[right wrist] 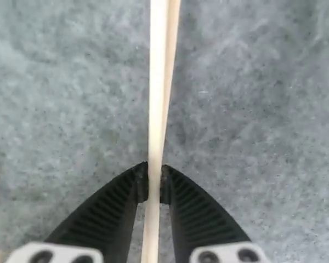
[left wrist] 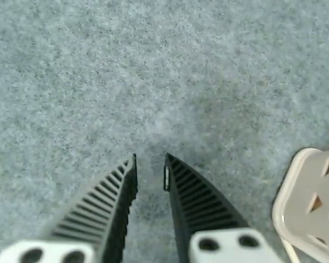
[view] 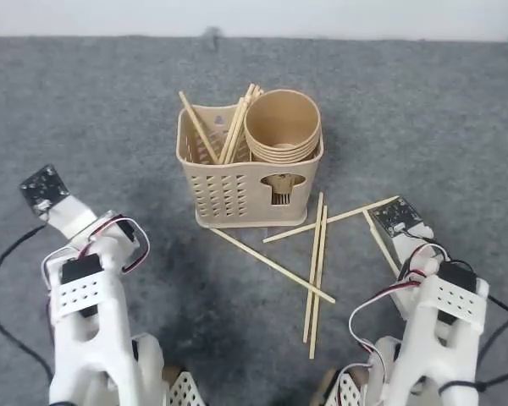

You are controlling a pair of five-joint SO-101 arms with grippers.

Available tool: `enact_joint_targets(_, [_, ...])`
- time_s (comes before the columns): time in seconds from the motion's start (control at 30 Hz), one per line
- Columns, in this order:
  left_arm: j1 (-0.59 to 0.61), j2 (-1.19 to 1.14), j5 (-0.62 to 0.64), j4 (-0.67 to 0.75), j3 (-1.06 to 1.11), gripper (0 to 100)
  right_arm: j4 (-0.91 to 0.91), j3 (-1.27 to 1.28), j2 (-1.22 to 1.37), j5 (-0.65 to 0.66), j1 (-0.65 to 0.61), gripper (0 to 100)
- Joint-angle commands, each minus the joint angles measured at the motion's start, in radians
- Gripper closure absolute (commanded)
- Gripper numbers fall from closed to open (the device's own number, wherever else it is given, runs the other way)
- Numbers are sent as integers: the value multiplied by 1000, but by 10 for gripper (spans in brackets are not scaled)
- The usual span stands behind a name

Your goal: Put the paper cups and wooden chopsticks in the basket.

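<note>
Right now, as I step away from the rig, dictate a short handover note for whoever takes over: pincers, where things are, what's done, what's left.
The left pincer is slightly open and empty, over bare table beside the basket.
The right pincer is shut on one chopstick, to the right of the basket.
Done: the paper cups sit stacked in the basket, with several leaning chopsticks in the compartment next to them.
Left: the gripped chopstick, plus about four loose chopsticks crossing on the table by the basket's front right.
</note>
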State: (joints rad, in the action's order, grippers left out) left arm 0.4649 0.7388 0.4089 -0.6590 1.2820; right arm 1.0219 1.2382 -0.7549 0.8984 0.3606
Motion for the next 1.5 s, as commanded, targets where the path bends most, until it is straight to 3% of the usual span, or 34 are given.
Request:
enact_joint_targets(0.0, [-6, -5, -12, 21, -28, 920, -12, -8, -31, 17, -7, 912])
enact_joint_targets(0.2, [-6, -5, -12, 23, -28, 920, -19, -9, -31, 17, -7, 994])
enact_joint_targets(0.57, [-8, -5, -12, 25, -28, 920, -39, -26, -39, 14, -5, 905])
enact_joint_targets(1.1, [-8, -5, -12, 25, -28, 920, -222, 55, -28, 17, 12, 902])
enact_joint_targets(1.47, [-8, -5, -12, 25, -28, 920, -375, 49, 242, 17, 1, 903])
